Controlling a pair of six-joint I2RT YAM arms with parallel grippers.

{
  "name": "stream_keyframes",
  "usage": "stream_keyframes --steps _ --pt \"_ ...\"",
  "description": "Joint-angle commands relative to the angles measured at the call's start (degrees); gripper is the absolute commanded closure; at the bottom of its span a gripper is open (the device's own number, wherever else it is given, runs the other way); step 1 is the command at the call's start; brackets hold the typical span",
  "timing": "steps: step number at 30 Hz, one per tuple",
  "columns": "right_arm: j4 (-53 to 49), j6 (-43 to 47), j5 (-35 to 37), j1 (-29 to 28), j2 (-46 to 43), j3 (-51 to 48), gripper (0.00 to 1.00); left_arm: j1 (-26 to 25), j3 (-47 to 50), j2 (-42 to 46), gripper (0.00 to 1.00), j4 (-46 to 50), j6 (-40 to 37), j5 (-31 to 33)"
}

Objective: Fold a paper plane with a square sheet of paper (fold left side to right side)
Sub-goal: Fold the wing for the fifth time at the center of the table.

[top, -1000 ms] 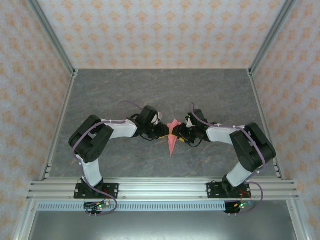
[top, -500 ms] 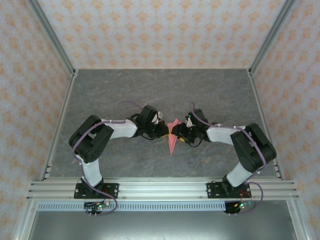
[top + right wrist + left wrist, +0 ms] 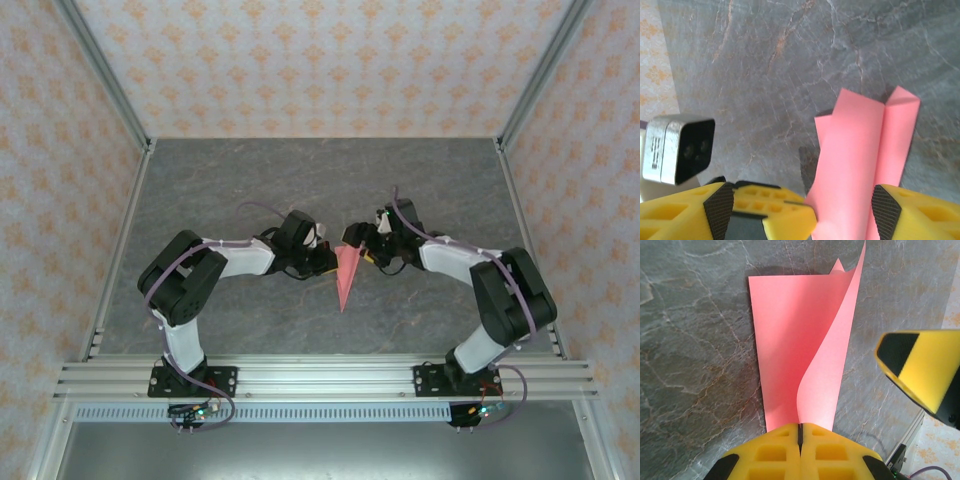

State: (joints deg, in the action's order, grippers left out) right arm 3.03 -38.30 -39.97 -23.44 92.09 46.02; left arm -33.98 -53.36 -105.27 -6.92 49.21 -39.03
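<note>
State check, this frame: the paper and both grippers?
paper plane: folded to a narrow pointed shape, top flap curled up, not pressed flat.
left gripper: jaws shut on the paper plane's edge.
right gripper: jaws open, not gripping the paper plane.

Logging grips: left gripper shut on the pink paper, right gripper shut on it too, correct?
Not quite. The left gripper is shut on the pink paper, but the right gripper is open, as the right wrist view shows.
</note>
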Motion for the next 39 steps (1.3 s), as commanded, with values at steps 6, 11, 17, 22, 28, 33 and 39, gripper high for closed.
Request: stream_keyframes --steps 6,11,17,22,28,33,39 --pt "0.9 0.0 -0.7 0.1 4.1 2.3 0.23 0.2 -1.1 -0.2 0.98 -0.5 -1.2 -0.7" --pt "1.4 0.1 -1.7 0.1 5.7 2.6 0.23 0.3 -1.3 -0.4 0.98 -0.5 -1.5 -0.9" --pt "0.3 0.5 -1.7 0.1 7.1 3.0 0.24 0.3 -1.8 -0.7 0.98 -0.4 -1.9 -0.9" --pt "-3.0 1.3 -1.0 0.1 8.5 4.0 0.24 0.3 -2.8 -1.4 0.98 0.3 -2.6 -0.9" --pt "-5.7 2.5 -0.1 -0.3 8.8 4.7 0.24 0.3 -3.5 -2.8 0.99 0.3 -2.7 -1.1" --pt "-7.0 3.1 0.2 -0.5 9.0 5.0 0.24 0.3 -3.7 -3.6 0.99 0.4 -2.8 -0.9" --pt "-7.8 3.5 0.5 -0.7 9.0 5.3 0.24 0.3 -3.7 -3.8 0.99 1.5 -3.5 0.0"
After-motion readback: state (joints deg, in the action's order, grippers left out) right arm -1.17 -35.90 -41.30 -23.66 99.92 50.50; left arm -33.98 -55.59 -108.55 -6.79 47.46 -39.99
